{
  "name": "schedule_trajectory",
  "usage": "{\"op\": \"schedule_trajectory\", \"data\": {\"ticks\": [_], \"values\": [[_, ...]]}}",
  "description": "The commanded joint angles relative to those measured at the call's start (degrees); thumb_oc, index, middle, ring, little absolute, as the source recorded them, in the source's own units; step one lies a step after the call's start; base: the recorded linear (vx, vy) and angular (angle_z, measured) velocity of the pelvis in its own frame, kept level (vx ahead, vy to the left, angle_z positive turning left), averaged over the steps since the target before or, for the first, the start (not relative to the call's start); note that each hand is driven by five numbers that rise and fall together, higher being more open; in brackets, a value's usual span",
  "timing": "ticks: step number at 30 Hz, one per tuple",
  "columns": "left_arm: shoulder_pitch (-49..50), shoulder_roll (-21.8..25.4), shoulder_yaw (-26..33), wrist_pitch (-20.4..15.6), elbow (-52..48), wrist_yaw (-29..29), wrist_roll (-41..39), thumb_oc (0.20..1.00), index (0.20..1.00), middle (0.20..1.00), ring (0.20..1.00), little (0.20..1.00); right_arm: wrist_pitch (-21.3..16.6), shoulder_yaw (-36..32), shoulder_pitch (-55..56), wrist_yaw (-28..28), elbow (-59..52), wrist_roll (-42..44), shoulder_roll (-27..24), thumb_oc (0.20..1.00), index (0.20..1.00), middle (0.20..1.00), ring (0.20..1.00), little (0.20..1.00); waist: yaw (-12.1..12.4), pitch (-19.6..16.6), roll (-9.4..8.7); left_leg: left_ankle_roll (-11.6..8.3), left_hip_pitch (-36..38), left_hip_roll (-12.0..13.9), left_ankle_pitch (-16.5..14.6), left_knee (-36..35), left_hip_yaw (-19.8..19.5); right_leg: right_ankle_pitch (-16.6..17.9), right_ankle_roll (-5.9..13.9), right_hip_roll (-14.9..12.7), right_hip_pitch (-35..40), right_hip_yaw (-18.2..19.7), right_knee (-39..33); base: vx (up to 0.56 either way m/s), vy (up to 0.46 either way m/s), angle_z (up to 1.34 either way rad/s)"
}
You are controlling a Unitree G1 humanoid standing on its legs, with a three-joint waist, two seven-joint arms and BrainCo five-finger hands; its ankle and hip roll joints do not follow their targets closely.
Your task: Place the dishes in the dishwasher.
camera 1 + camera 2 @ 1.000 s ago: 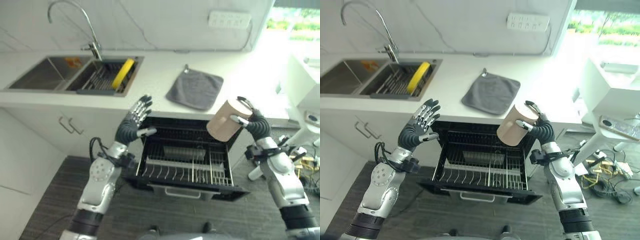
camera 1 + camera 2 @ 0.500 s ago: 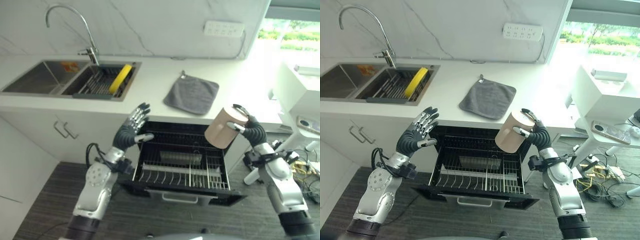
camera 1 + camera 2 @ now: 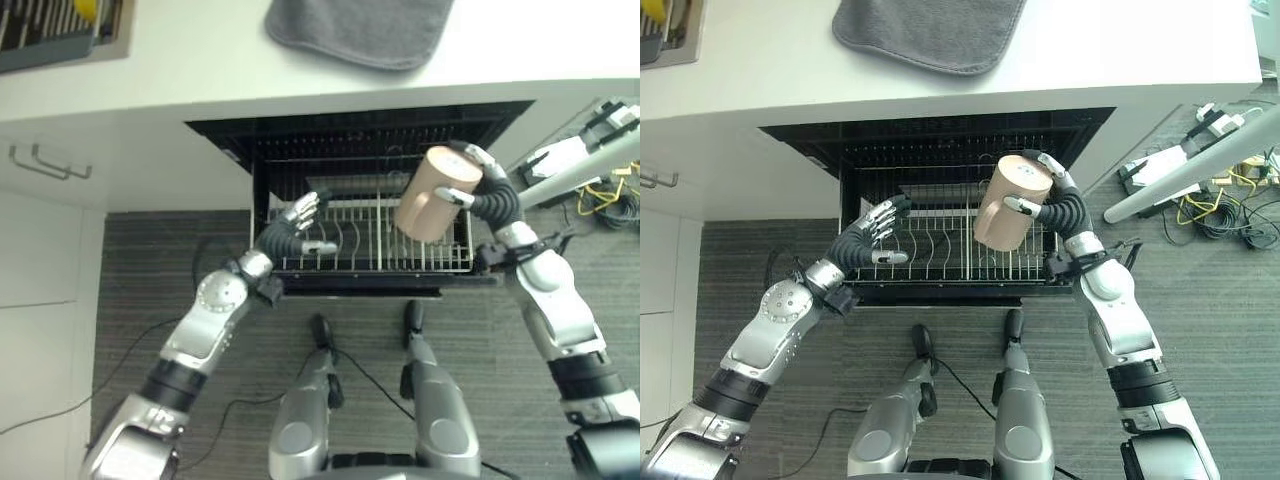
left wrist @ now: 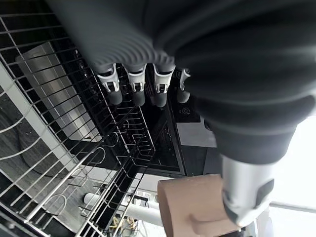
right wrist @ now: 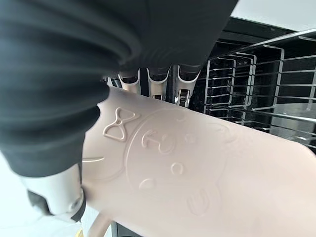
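Now the right hand [image 3: 1058, 203] holds a pale pink mug [image 3: 1007, 203] above the right half of the pulled-out dishwasher rack [image 3: 940, 250], its fingers [image 5: 157, 81] curled over the far side of the mug and its thumb pressed against the near side. The mug is tilted, its flat round end turned up and toward the worktop [image 3: 1120, 50], and it hangs clear of the rack's wires. In the right wrist view the mug's side shows an embossed bear face with a bow, and a handle curves off at the lower edge.

Over the left front part of the rack, the left hand [image 3: 872, 235] hovers with its fingers [image 4: 136, 86] straight and slightly spread and the thumb held apart, holding nothing. From the left wrist view the mug shows past that thumb, well apart from the left hand.

The rack is silvery wire with rows of upright prongs, drawn forward out of the open dishwasher [image 3: 360, 140] that sits beneath the worktop. A grey cloth [image 3: 930, 30] lies on the worktop behind the rack, to the rear of the mug. A sink drainer [image 3: 55, 35] sits far off to the left of the rack, a scrap of yellow in it. Beneath the rack lies a dark striped floor [image 3: 1220, 300].
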Motion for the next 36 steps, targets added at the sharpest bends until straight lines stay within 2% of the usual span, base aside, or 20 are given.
{"op": "schedule_trajectory", "data": {"ticks": [1, 2, 5, 8, 9, 10, 11, 12, 15, 16, 18, 22, 26, 30, 36], "values": [[0.34, 4.56, -1.42, 5.81, 0.57, -2.29, 9.19, 1.0, 1.0, 1.0, 1.0, 1.0, -2.49, -2.18, -3.48, -0.04, -4.77, 1.86, -2.49, 0.2, 0.2, 0.2, 0.2, 0.2, -0.29, -3.3, -1.02, -0.87, -2.05, 1.11, -5.06, 7.94, -3.36, -9.84, 4.76, -3.61, -0.24, 2.45, 10.38, 0.01, 0.057, -0.04], [0.36, 5.46, -1.57, 7.76, 0.5, -2.94, 11.02, 1.0, 1.0, 1.0, 1.0, 1.0, -2.4, -2.28, -3.54, -0.04, -4.77, 2.22, -3.03, 0.2, 0.2, 0.2, 0.2, 0.2, -0.28, -3.19, -0.94, -0.88, -2.53, 1.2, -5.42, 9.15, -3.53, -10.26, 4.56, -3.62, -0.56, 2.44, 11.29, 0.01, 0.058, -0.08], [-0.44, 9.57, -3.58, 16.67, 2.44, -6.42, 19.01, 1.0, 1.0, 1.0, 1.0, 1.0, -2.05, -2.5, -4.51, -0.09, -4.26, 4.32, -5.45, 0.2, 0.2, 0.2, 0.2, 0.2, -0.38, -2.37, -0.66, -0.95, -5.38, 1.92, -7.51, 16.12, -4.55, -13.44, 3.41, -3.62, -3.3, 2.17, 18.52, -0.01, 0.057, -0.18], [-0.92, 10.42, -5.98, 22.25, 6.52, -10.05, 25.77, 1.0, 1.0, 1.0, 1.0, 1.0, -1.26, -2.36, -4.97, 0.31, -3.96, 5.06, -6.65, 0.2, 0.2, 0.2, 0.2, 0.2, -0.67, -1.98, -0.87, -0.7, -6.83, 2.33, -9.51, 21.17, -5.05, -15.66, 2.58, -3.82, -4.9, 2.35, 23.73, 0.03, 0.03, -0.07], [-1.19, 10.49, -7.85, 25.81, 9.45, -13.16, 31.55, 1.0, 1.0, 1.0, 1.0, 1.0, -0.65, -2.21, -5.39, 0.55, -3.32, 5.2, -7.06, 0.2, 0.2, 0.2, 0.2, 0.2, -0.82, -1.93, -0.97, -0.5, -7.22, 2.46, -11.08, 23.73, -5.31, -17.25, 2.2, -4.0, -5.43, 2.45, 26.47, 0.07, 0.034, 0.01], [-1.34, 10.45, -8.66, 27.51, 10.86, -14.72, 33.68, 1.0, 1.0, 1.0, 1.0, 1.0, -0.21, -1.94, -5.82, 0.58, -2.93, 5.28, -7.27, 0.2, 0.2, 0.2, 0.2, 0.2, -0.87, -1.98, -1.0, -0.41, -7.53, 2.51, -11.59, 24.78, -5.42, -17.78, 2.0, -4.07, -5.78, 2.55, 27.61, 0.08, 0.044, 0.03], [-1.94, 10.14, -10.09, 30.95, 14.13, -18.51, 39.67, 1.0, 1.0, 1.0, 1.0, 1.0, 0.81, -1.45, -6.89, 0.61, -2.01, 5.24, -7.49, 0.2, 0.2, 0.2, 0.2, 0.2, -0.94, -2.06, -1.03, -0.19, -7.95, 2.51, -12.46, 26.29, -5.63, -18.62, 1.76, -4.19, -6.28, 2.74, 29.15, 0.05, 0.043, 0.05], [-2.08, 10.14, -11.33, 32.8, 16.56, -20.26, 44.66, 1.0, 1.0, 1.0, 1.0, 1.0, 1.33, -1.0, -7.79, 0.63, -0.74, 5.28, -7.67, 0.2, 0.2, 0.2, 0.2, 0.2, -0.94, -2.13, -1.02, -0.12, -8.32, 2.47, -13.12, 27.67, -5.89, -19.08, 1.53, -4.31, -6.57, 2.82, 30.26, 0.05, 0.04, 0.07], [-2.36, 9.51, -12.94, 33.25, 19.37, -24.31, 50.53, 1.0, 1.0, 1.0, 1.0, 1.0, 3.11, -0.35, -9.25, 1.06, 0.79, 5.51, -7.43, 0.2, 0.2, 0.2, 0.2, 0.2, -0.99, -2.53, -1.05, 0.05, -8.42, 2.64, -13.6, 28.61, -6.18, -19.48, 1.21, -4.28, -6.56, 3.11, 30.97, 0.05, 0.026, 0.03], [-2.57, 8.68, -14.33, 34.38, 20.03, -29.3, 53.87, 1.0, 1.0, 1.0, 1.0, 1.0, 3.99, -0.02, -10.29, 2.45, 2.74, 4.97, -7.12, 0.2, 0.2, 0.2, 0.2, 0.2, -1.01, -2.66, -1.0, 0.05, -8.29, 2.6, -13.66, 28.7, -6.2, -19.38, 1.24, -4.18, -6.39, 3.32, 30.86, 0.03, 0.037, -0.01], [-3.47, 8.38, -17.18, 34.45, 21.34, -34.97, 57.68, 1.0, 1.0, 1.0, 1.0, 1.0, 5.62, 1.42, -13.47, 3.93, 5.86, 3.59, -7.57, 0.2, 0.2, 0.2, 0.2, 0.2, -0.83, -2.07, -0.86, 0.13, -8.11, 2.43, -13.36, 28.13, -6.18, -19.02, 1.57, -4.19, -6.23, 3.48, 30.18, -0.03, 0.03, -0.05], [-3.61, 9.14, -20.48, 33.48, 20.7, -39.69, 60.78, 1.0, 1.0, 1.0, 1.0, 1.0, 6.37, 2.69, -16.79, 4.83, 10.0, 3.2, -8.46, 0.2, 0.2, 0.2, 0.2, 0.2, -0.4, -1.5, -0.76, 0.19, -8.51, 2.26, -12.87, 27.5, -6.25, -18.51, 1.89, -4.04, -6.42, 3.45, 29.35, -0.08, -0.001, -0.08], [-3.46, 10.62, -24.53, 30.87, 19.19, -43.9, 64.32, 1.0, 1.0, 1.0, 1.0, 1.0, 6.72, 4.54, -20.91, 5.55, 15.95, 3.19, -9.65, 0.2, 0.2, 0.2, 0.2, 0.2, 0.35, -0.87, -0.73, 0.2, -9.21, 2.04, -12.64, 27.26, -6.62, -18.43, 2.12, -3.97, -6.82, 3.15, 29.12, -0.06, -0.024, -0.03], [-0.28, 9.83, -28.18, 29.62, 18.06, -41.44, 65.12, 1.0, 1.0, 1.0, 1.0, 1.0, 6.68, 6.22, -24.33, 6.5, 23.73, 2.4, -10.35, 0.2, 0.2, 0.2, 0.2, 0.2, 1.72, -0.87, -0.32, 0.34, -10.75, 1.75, -12.48, 27.25, -7.42, -18.92, 1.98, -3.95, -7.96, 2.61, 29.7, -0.04, -0.022, 0.05], [2.63, 8.39, -29.71, 28.88, 18.21, -37.12, 65.67, 1.0, 1.0, 1.0, 1.0, 1.0, 7.08, 7.78, -27.54, 6.55, 29.65, 0.45, -10.89, 0.2, 0.2, 0.2, 0.2, 0.2, 2.99, -0.87, 0.49, 0.31, -12.25, 1.23, -12.37, 27.68, -8.12, -19.34, 2.02, -4.53, -9.34, 2.16, 30.71, 0.01, 0.002, 0.03]]}}
